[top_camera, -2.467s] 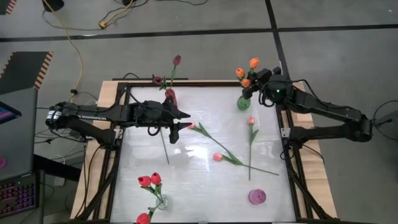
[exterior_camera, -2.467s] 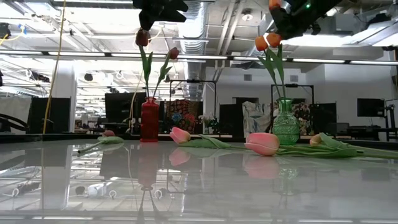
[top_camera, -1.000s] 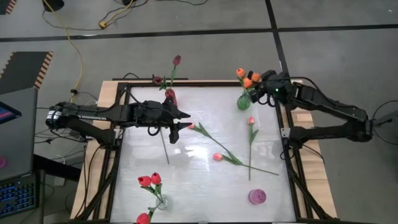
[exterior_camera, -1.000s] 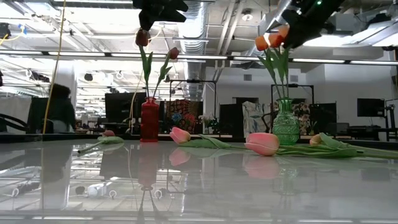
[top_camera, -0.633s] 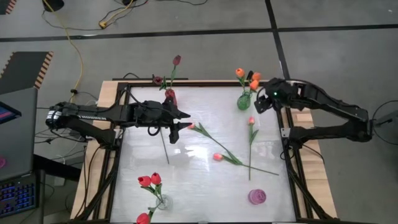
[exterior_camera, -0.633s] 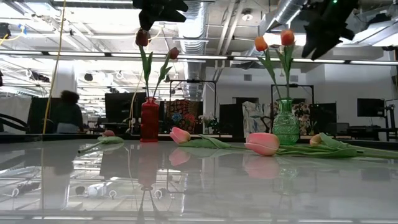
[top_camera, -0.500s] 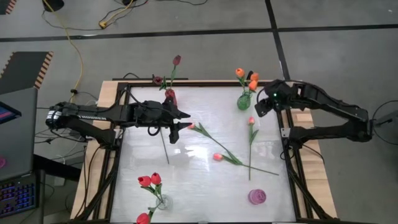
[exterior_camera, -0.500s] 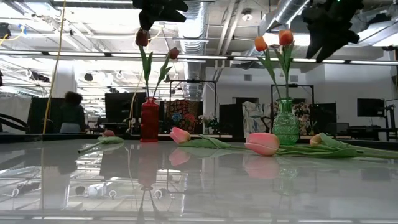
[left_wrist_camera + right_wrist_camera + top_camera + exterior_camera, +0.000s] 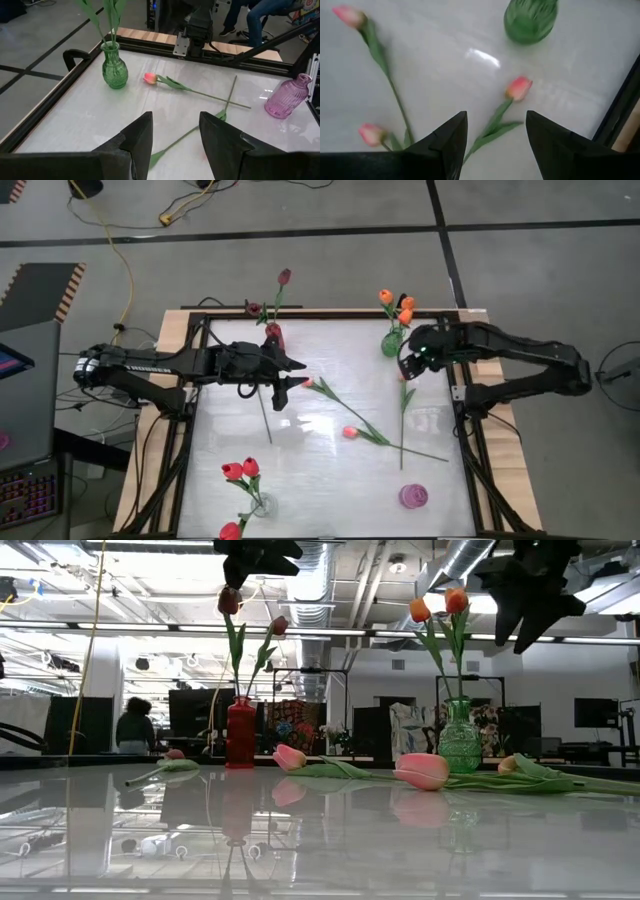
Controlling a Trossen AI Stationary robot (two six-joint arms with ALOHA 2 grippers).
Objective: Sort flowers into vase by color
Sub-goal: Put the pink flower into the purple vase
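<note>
Three pink flowers lie flat on the white table: one near the green vase, one mid-table, one nearer the front. Orange flowers stand in the green vase. Maroon flowers stand in the red vase, and red flowers in a clear vase. My right gripper hangs open, fingers pointing down, above the pink flower by the green vase. My left gripper waits open above the table beside the red vase.
An empty purple vase stands at the near right. A black frame rail runs around the table. A person is in the room beyond the far edge. Bare tabletop lies between the clear and purple vases.
My right gripper has left the orange flowers over the green vase, gone toward the near edge and a little right, sunk well down, rolled, and tipped its fingers downward. The orange flowers now stand free in the vase, a little more upright.
</note>
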